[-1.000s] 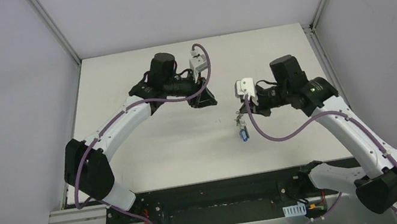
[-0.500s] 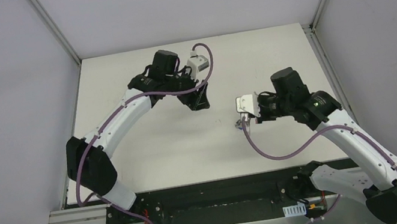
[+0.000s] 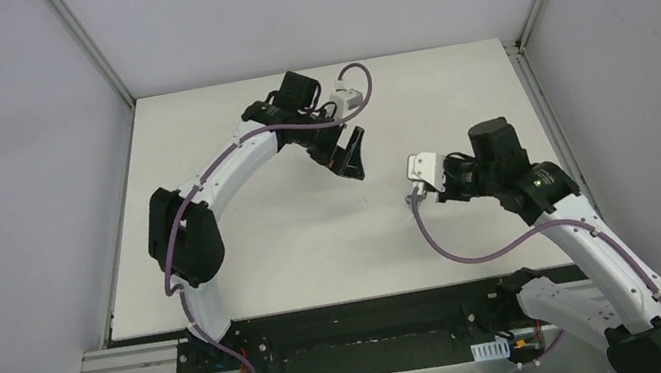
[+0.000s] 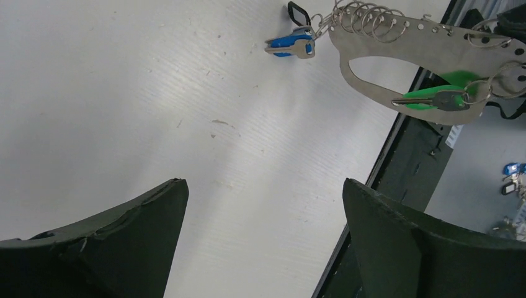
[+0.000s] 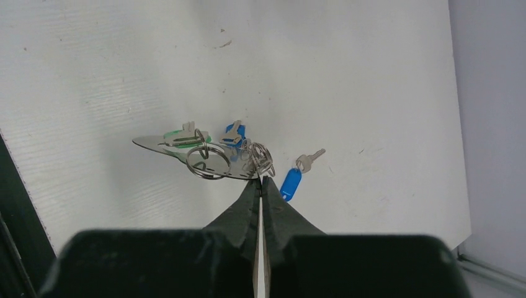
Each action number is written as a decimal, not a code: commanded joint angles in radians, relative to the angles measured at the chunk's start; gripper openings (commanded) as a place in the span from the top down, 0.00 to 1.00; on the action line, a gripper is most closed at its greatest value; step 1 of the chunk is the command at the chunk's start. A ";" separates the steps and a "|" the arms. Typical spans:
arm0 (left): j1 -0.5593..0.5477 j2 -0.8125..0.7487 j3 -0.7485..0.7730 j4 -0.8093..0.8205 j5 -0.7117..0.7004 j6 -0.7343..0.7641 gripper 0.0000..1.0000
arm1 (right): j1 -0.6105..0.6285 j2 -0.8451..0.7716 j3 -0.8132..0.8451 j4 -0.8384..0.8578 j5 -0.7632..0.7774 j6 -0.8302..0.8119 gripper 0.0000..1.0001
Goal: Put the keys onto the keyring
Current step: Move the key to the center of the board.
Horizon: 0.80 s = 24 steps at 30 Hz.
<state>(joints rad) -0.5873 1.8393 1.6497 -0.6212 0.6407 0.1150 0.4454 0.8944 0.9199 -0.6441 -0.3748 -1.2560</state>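
Right now the right gripper [image 5: 260,180] is clenched, its two fingertips pressed together on the flat metal end of the keyring [image 5: 214,166]; it holds the keyring above the right half of the tabletop [image 3: 246,251], about midway between the far and near edges; from above the keyring is only a small glint at the tip of the right gripper [image 3: 413,196].

Seen from the left wrist, the keyring [image 4: 397,38] is a silvery oval loop lying roughly level, with the small rings [image 4: 366,13] bunched along its upper side; the blue key [image 4: 288,45] hangs from the rings at the loop's left end, just beside a black tag [image 4: 296,11]; the green key [image 4: 428,100] lies across the loop's lower side, its head on a ring at the right end; in the right wrist view the green key [image 5: 178,135] sits at the loop's far left end; whether any key touches the tabletop cannot be told.

The left gripper [image 4: 263,186] is released, fingers spread wide with nothing between them; it hangs over the middle of the tabletop, a little toward the far edge [image 3: 350,156], well apart from the keyring.
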 commanded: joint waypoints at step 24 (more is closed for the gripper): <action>-0.194 0.751 0.680 0.730 -0.011 -0.993 0.19 | -0.273 -0.076 0.227 -0.357 -0.189 0.320 1.00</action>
<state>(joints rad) -0.7547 2.5523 2.2417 -0.0589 0.6666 -0.7174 0.1833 0.8440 1.1191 -0.9653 -0.5610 -0.9585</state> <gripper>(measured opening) 0.808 0.005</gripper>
